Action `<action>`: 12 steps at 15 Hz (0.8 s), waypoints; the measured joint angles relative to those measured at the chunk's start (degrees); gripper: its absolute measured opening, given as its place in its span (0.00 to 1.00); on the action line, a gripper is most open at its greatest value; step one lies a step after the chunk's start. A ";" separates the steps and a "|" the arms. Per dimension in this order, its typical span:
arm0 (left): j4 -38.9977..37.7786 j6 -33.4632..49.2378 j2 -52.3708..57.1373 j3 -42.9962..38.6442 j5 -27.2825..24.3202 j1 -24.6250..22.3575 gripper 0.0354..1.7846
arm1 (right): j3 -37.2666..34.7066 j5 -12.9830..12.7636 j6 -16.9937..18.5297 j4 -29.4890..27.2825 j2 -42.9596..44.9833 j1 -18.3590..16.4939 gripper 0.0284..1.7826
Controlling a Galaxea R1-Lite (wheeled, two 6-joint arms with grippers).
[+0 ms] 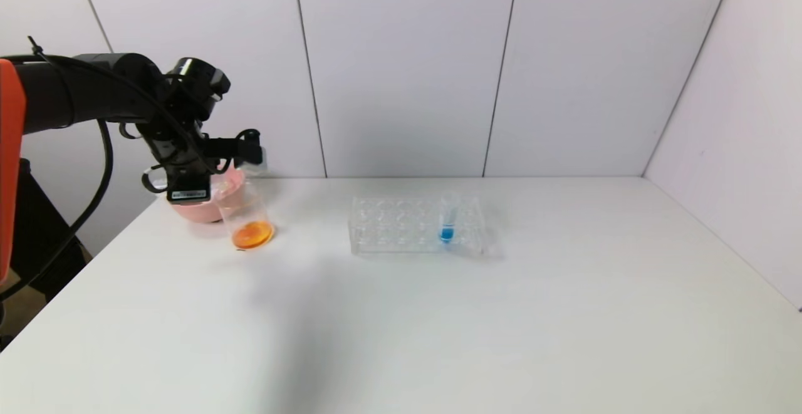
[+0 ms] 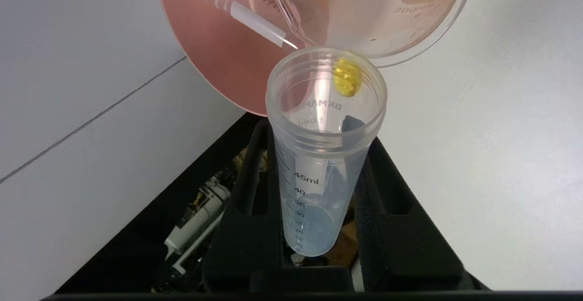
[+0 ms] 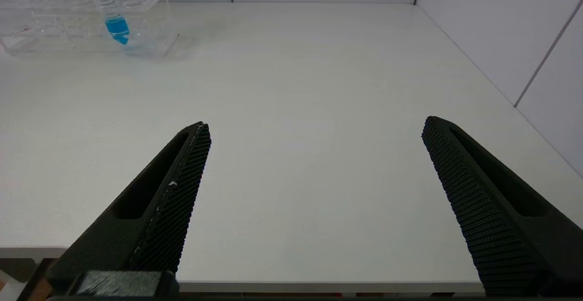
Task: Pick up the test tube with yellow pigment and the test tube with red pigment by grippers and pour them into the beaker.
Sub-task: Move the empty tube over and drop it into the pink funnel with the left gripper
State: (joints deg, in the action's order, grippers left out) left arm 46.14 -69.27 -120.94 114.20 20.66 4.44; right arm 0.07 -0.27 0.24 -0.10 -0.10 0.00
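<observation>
White table (image 1: 438,326): beaker (image 1: 245,217), pink bowl (image 1: 194,210), tube rack (image 1: 413,226).

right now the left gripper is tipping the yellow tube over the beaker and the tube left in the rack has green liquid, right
Not quite: the tube left in the rack holds blue liquid, as the head view shows. The left gripper does tip the yellow tube over the beaker.

Test tube with yellow pigment (image 2: 325,155): clear smooth plastic, faintly frosted, printed scale marks
Beaker (image 1: 244,213): thin, glossy, transparent wall
Pink bowl (image 2: 218,50): smooth, satin sheen
Tube rack (image 1: 401,225): clear, glossy plastic
Left gripper (image 2: 319,228): matt black plastic
Right gripper (image 3: 314,196): matt black, fingers (image 3: 182,196) with rough cross-hatched pads
Table (image 1: 501,326): white, smooth, matt
</observation>
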 joint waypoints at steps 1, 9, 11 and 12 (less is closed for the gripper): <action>-0.02 2.07 0.71 -0.06 -2.12 -0.45 0.24 | 0.00 0.00 0.00 0.00 0.00 0.00 0.95; -5.46 23.87 6.47 -0.52 -24.47 -6.56 0.24 | 0.00 0.02 0.02 0.00 0.00 0.00 0.95; -7.62 27.32 7.22 -0.63 -28.05 -8.79 0.24 | 0.00 0.00 0.02 0.00 0.00 0.00 0.95; -8.66 29.28 7.50 -0.72 -29.59 -9.61 0.24 | 0.00 0.02 0.00 0.00 0.00 0.00 0.95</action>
State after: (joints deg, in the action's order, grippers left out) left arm 37.49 -39.99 -113.45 113.48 -8.92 -5.17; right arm 0.07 -0.24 0.24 -0.10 -0.10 0.00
